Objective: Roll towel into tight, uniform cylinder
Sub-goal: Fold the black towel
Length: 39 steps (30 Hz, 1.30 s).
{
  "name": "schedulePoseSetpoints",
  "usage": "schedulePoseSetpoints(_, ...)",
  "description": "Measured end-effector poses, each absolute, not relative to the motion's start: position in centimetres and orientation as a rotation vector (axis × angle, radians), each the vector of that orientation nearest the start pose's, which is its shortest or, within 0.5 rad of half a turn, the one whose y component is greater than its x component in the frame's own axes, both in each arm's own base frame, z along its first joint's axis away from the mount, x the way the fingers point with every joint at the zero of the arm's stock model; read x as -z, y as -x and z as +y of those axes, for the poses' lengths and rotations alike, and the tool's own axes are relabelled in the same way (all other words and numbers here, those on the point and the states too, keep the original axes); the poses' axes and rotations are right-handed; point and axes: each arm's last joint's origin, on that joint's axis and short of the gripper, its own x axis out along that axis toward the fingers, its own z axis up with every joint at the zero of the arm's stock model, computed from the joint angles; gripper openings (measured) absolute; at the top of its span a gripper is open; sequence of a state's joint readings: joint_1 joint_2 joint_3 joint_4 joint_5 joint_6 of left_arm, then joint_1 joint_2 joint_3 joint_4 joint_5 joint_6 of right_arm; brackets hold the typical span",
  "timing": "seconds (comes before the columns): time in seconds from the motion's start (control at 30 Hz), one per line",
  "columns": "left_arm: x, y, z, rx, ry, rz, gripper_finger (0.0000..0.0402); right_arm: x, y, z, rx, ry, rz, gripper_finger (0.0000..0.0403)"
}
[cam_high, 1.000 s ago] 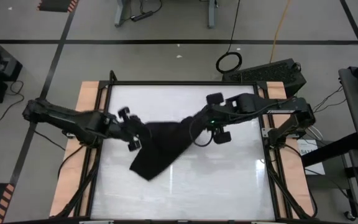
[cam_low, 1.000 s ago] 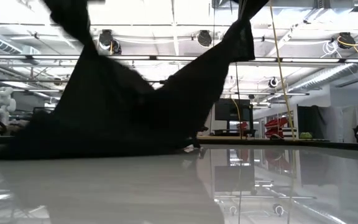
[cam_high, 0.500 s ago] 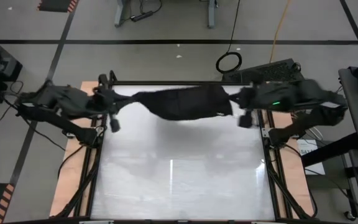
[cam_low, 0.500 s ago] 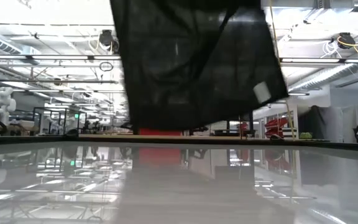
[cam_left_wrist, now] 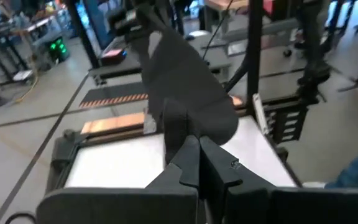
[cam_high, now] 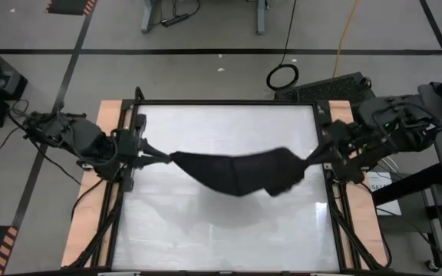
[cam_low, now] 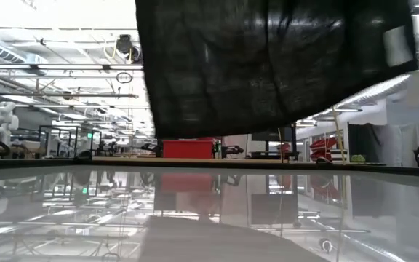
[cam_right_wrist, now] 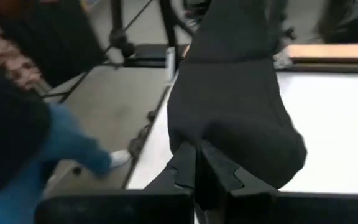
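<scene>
The black towel (cam_high: 240, 170) hangs stretched between my two grippers above the white table (cam_high: 221, 238), sagging in its middle. In the low view the towel (cam_low: 268, 65) hangs clear of the tabletop, its small white tag (cam_low: 396, 45) at the right. My left gripper (cam_high: 146, 153) is shut on the towel's left end at the table's left edge. My right gripper (cam_high: 318, 153) is shut on its right end at the table's right edge. My left gripper pinches the towel's left end (cam_left_wrist: 185, 127) between its two fingers, reaching level from the table's left side. The cloth is gathered there and runs off toward the other arm, lifted clear of the table. My right gripper pinches the towel's right end (cam_right_wrist: 201, 134) between its two fingers, reaching level from the table's right side. The cloth is bunched at the fingers and runs off toward the left arm, clear of the table.
The table has a black frame rail (cam_high: 221, 103) at the far edge and wooden side strips (cam_high: 90, 222). A person's blue trouser leg and white shoe (cam_right_wrist: 92, 158) show on the floor beside the table's near side.
Both grippers have swung apart, first up to the table's far edge and then back toward the near side, ending at the left and right edges. The towel has been lifted off the table and spread out between them, hanging clear with a sagging middle.
</scene>
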<state>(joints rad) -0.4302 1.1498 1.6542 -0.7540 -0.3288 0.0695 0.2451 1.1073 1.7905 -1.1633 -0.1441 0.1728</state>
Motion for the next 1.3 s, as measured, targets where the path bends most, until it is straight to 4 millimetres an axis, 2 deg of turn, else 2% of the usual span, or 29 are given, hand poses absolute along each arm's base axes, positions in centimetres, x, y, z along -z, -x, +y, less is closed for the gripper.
schedulePoseSetpoints(0.13,-48.8,-18.2,-7.3,-0.004,-0.202,0.255,0.0,-48.5,-14.8,4.1,-0.257,-0.108,0.618,0.0)
schedulePoseSetpoints(0.27,-46.7,-19.3,-6.7,-0.214,-0.26,0.424,0.0,-46.4,-16.8,3.6,0.019,0.015,0.79,0.0)
schedulePoseSetpoints(0.33,-44.8,-20.7,-6.3,-0.287,-0.28,0.545,0.0,-45.2,-18.1,3.3,0.123,0.076,0.895,0.0)
schedulePoseSetpoints(0.43,-41.6,-23.1,-5.7,-0.342,-0.296,0.737,0.0,-42.9,-20.2,3.0,0.188,0.151,1.07,0.0)
schedulePoseSetpoints(0.6,-36.4,-27.1,-4.8,-0.403,-0.322,0.981,0.0003,-37.4,-23.8,2.6,0.22,0.208,1.317,0.0005)
schedulePoseSetpoints(0.73,-32.2,-29.2,-4.1,-0.442,-0.325,1.193,0.0024,-33.2,-25.7,2.2,0.271,0.23,1.401,0.0038)
schedulePoseSetpoints(0.83,-30.0,-29.6,-3.9,-0.496,-0.318,1.34,0.0044,-31.5,-25.8,1.9,0.319,0.191,1.425,0.008)
schedulePoseSetpoints(0.97,-29.1,-29.9,-4.2,-0.514,-0.277,1.382,0.0082,-31.3,-25.2,1.7,0.384,0.129,1.411,0.0148)
schedulePoseSetpoints(1.17,-29.3,-29.8,-4.4,-0.553,-0.191,1.35,0.0146,-33.7,-23.0,1.9,0.386,0.034,1.285,0.0238)
schedulePoseSetpoints(1.23,-29.4,-30.1,-4.6,-0.498,-0.118,1.327,0.016,-34.5,-22.3,2.2,0.331,-0.021,1.236,0.0254)
schedulePoseSetpoints(1.3,-29.3,-31.0,-5.3,-0.352,-0.039,1.299,0.0167,-35.3,-21.9,2.6,0.272,-0.072,1.175,0.026)
